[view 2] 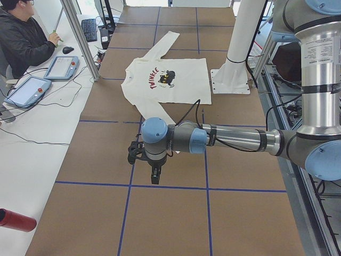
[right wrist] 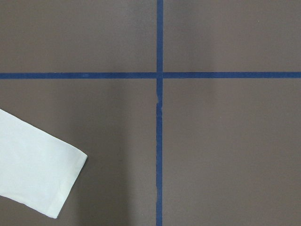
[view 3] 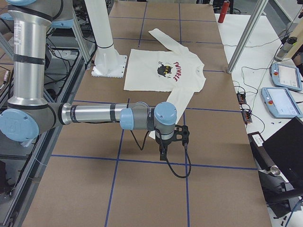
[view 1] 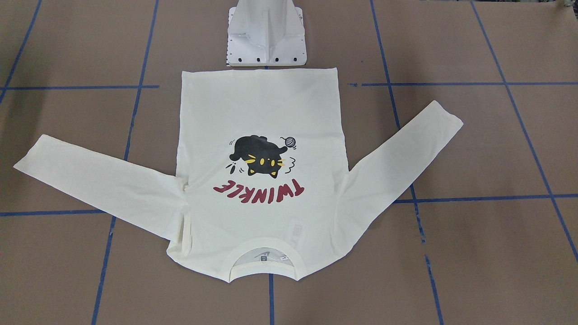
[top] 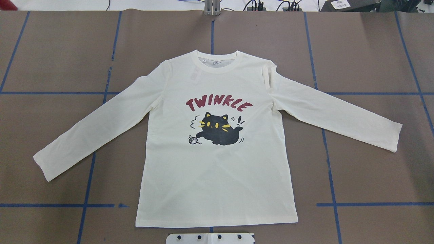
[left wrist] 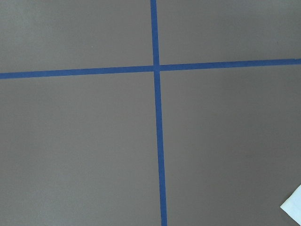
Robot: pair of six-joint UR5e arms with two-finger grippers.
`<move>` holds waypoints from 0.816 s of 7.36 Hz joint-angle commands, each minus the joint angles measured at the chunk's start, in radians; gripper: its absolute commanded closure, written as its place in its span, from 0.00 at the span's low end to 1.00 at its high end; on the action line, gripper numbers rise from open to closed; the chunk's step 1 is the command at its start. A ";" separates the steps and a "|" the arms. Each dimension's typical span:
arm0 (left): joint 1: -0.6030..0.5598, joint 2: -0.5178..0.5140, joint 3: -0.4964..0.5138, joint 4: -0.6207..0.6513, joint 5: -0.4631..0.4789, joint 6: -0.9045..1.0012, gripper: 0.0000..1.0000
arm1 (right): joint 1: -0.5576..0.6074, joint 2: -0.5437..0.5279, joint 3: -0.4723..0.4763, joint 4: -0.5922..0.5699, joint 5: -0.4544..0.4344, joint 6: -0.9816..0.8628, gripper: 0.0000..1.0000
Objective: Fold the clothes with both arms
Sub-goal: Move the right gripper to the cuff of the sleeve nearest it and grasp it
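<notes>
T-shirt (top: 217, 169) lies flat, print up, centred on the counter (top: 51, 67). Long axis runs 12–6 o'clock (overhead view), ribbed collar (top: 217, 70) at 12. Smooth cream knit. Left tool (view 2: 155, 178), right tool (view 3: 163, 155): spread or pressed together, cannot tell.

Brown table (top: 51, 51) with blue tape lines (top: 57, 93), white pedestal base (view 1: 266, 40), seated person (view 2: 24, 42), two screen pendants (view 2: 61, 68), red cylinder (view 2: 13, 220)

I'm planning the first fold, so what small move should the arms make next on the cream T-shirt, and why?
Probably slide the left pincer and right pincer over their nearest sleeve cuffs. The cream-white long-sleeved cat-print T-shirt lies flat, print up, sleeves spread, untouched; the right cuff and left cuff show only at the wrist views' edges.
</notes>
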 commanded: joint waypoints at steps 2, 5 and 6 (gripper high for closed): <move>0.000 0.000 -0.008 0.000 0.000 0.000 0.00 | 0.000 0.003 0.003 0.004 0.016 0.018 0.00; 0.002 -0.035 -0.068 -0.006 0.002 -0.005 0.00 | -0.034 0.035 0.088 0.065 0.047 0.054 0.00; 0.008 -0.063 -0.058 -0.014 0.003 -0.009 0.00 | -0.041 0.025 0.112 0.070 0.062 0.067 0.00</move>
